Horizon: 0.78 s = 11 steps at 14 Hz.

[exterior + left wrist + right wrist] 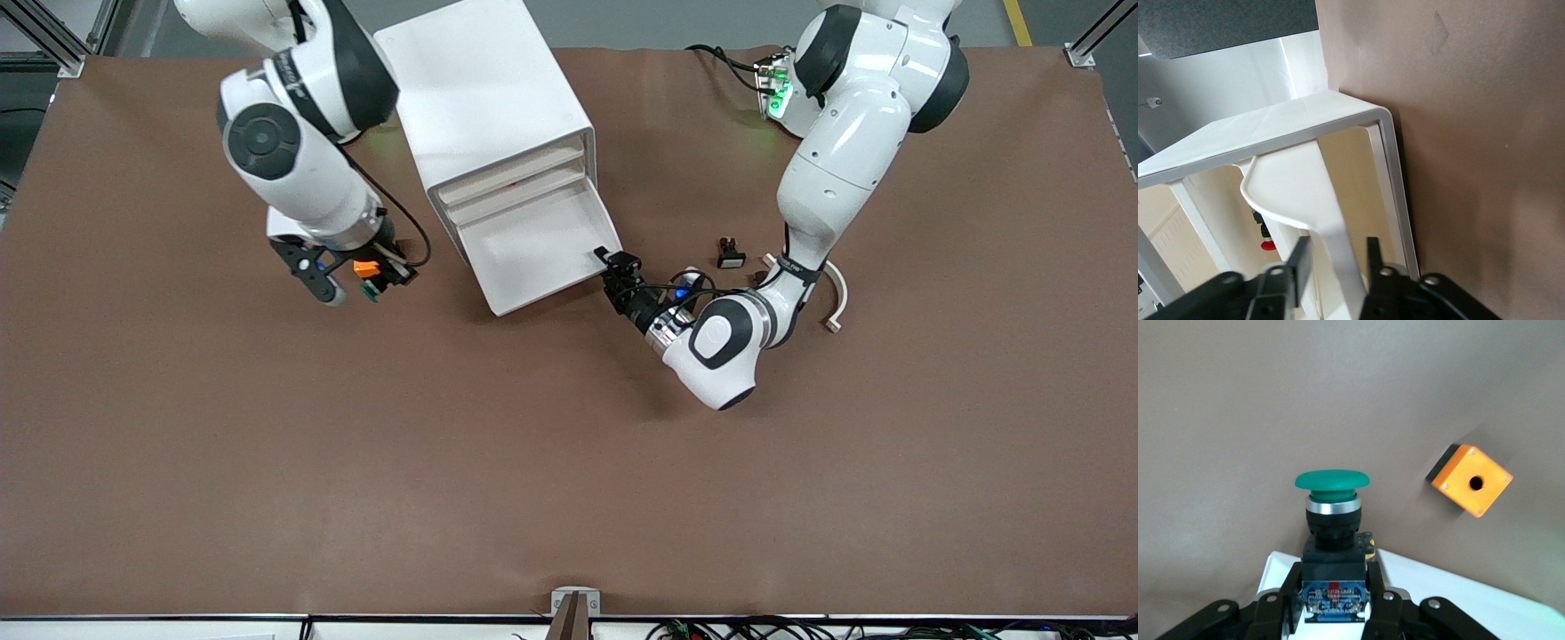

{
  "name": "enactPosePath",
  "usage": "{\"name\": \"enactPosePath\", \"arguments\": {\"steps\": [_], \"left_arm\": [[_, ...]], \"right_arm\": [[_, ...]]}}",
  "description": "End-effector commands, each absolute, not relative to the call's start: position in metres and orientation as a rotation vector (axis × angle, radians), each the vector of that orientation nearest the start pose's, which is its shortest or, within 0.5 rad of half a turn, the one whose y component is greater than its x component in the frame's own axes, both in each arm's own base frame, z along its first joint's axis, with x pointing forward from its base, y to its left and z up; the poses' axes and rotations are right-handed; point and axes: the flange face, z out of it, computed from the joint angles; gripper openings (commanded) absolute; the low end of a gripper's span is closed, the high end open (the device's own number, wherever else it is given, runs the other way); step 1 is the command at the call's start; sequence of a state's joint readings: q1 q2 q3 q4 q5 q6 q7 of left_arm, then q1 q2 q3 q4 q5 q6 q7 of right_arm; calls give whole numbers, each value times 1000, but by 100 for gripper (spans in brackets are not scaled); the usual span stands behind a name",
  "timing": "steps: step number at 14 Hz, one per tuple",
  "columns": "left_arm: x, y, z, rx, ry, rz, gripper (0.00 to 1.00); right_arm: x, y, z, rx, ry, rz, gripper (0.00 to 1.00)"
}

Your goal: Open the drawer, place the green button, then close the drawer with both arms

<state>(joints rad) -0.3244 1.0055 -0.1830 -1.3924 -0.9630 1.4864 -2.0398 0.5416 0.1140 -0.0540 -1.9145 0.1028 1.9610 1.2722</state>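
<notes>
1. White drawer cabinet (484, 98) sits on the brown table (569, 462) near the edge where the arm bases stand, closer to the right arm's end. Its lowest drawer (542, 258) is pulled out toward the front camera.
2. Left pincer (615, 267) is low at the open drawer's front corner on the left arm's side. Left wrist view: its fingers (1301, 267) stand on either side of the drawer's front lip (1331, 233), with a small gap on each side, so partly open and not clamping.
3. Right pincer (378, 283) hangs over the table beside the cabinet, toward the right arm's end. It is closed on the button (1332, 540): green cap pointing away from the wrist, black-and-blue body pinched between the fingers (1381, 607).
4. So the button (369, 290) is in the air in the right pincer, not in the drawer.
5. Orange box with a hole (1469, 480) lies on the table under the right pincer; in the front view it shows only as an orange patch (364, 266) by the fingers.
6. Black button with a white face (731, 255) lies on the table near the left arm's forearm. A curved pale piece (836, 302) lies just beside that arm, toward the left arm's end.
7. A red-and-black part (1265, 233) shows inside the cabinet in the left wrist view; cannot tell what it is.
</notes>
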Motion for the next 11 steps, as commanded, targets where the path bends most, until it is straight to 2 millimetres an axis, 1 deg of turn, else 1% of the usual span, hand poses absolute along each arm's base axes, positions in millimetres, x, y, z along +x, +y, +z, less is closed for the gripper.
{"name": "enactPosePath", "arguments": {"steps": [1, 2, 3, 4, 5, 7, 8, 9, 11], "left_arm": [[537, -377, 130, 1547, 2328, -2186, 100], [541, -372, 131, 1537, 2328, -2181, 100], [542, -371, 132, 1541, 2318, -2176, 100], [542, -371, 132, 1556, 2303, -2170, 100], [549, -370, 137, 1579, 2269, -2145, 100], [568, -362, 152, 1623, 2166, -2084, 100], [581, -355, 165, 1673, 2086, -2025, 100], [591, -345, 176, 1785, 1996, -1933, 100], [603, -329, 192, 1944, 1821, -1804, 100]], "right_arm": [[519, 317, 426, -2822, 1344, 173, 0], [521, 329, 423, -2814, 1364, 170, 0], [518, 346, 421, -2815, 1366, 166, 0], [515, 358, 415, -2818, 1370, 172, 0], [510, 369, 408, -2819, 1360, 204, 0], [494, 400, 385, -2844, 1310, 264, 0], [489, 411, 377, -2855, 1285, 257, 0], [481, 422, 368, -2874, 1262, 259, 0], [468, 439, 350, -2909, 1232, 285, 0]]}}
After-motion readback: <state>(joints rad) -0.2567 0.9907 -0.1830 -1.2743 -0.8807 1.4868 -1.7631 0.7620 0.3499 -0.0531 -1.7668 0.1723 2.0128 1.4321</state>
